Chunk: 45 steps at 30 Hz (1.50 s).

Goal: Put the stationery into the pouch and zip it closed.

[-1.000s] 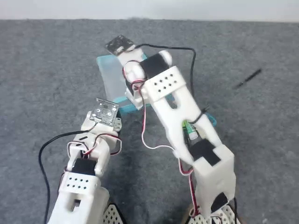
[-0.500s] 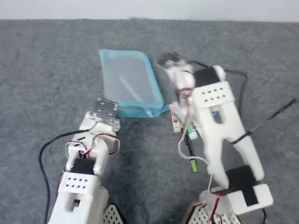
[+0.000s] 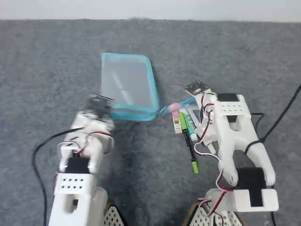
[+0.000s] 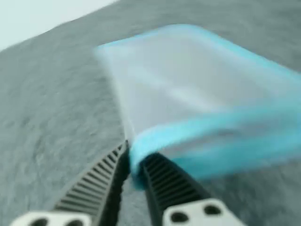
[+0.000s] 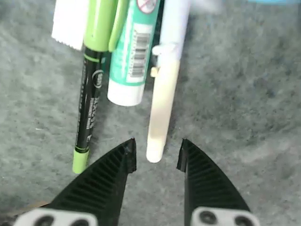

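Note:
The translucent pouch point(image 3: 128, 84) with a teal border lies flat on the grey mat, and a faint long shape shows through it. My left gripper point(image 4: 135, 162) is shut on the pouch's teal near corner point(image 4: 141, 146). Right of the pouch lies a cluster of stationery: a green-and-black marker point(image 3: 189, 141), a teal-labelled tube point(image 5: 134, 52), a white pen point(image 5: 162, 103) and a small white piece point(image 5: 69, 19). My right gripper point(image 5: 156, 151) is open just above the mat, with the white pen's end between its fingertips. Its fingers are not touching the pen.
A pink tab point(image 3: 174, 107) sits at the pouch's right corner beside the stationery. Black cables point(image 3: 282, 113) trail on the mat at the right. The mat's far edge meets a pale wall at the back.
The right arm swung off the pouch to the right and drew back over the stationery. The pouch now lies uncovered. The left arm shifted slightly left while still holding the corner.

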Motion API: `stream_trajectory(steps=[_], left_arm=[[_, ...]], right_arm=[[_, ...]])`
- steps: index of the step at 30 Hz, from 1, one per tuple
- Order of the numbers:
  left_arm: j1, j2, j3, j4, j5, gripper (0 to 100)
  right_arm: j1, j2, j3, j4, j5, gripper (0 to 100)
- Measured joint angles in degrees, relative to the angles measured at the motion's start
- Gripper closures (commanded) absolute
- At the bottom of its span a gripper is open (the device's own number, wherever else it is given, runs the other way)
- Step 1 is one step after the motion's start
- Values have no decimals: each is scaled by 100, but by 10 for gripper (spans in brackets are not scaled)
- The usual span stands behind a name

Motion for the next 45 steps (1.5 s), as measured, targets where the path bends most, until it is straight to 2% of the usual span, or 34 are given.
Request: stream_trajectory(steps=[11, 15, 17, 24, 29, 34, 38, 42, 45], left_arm=[[-132, 0, 0, 0, 123, 990], [-132, 0, 0, 0, 141, 990], [-132, 0, 0, 0, 141, 990], [-158, 0, 0, -149, 141, 990], [-176, 0, 0, -176, 299, 990], [-176, 0, 0, -176, 413, 990], [-176, 0, 0, -176, 422, 990], [-53, 0, 0, -176, 422, 990], [18, 0, 0, -176, 422, 990]], right_arm=[[62, -9, 607, -941, 97, 867], [62, 281, 721, -1187, 97, 978], [158, 448, 695, -1336, 97, 987], [352, 615, 422, -1134, 97, 991], [237, -255, 413, -571, -176, 991], [-563, -2004, 413, 264, -378, 992], [-1670, -3288, 316, 800, -519, 992], [-2646, -3508, -62, 1081, -738, 992], [-2989, -3323, -369, 1134, -853, 992]])
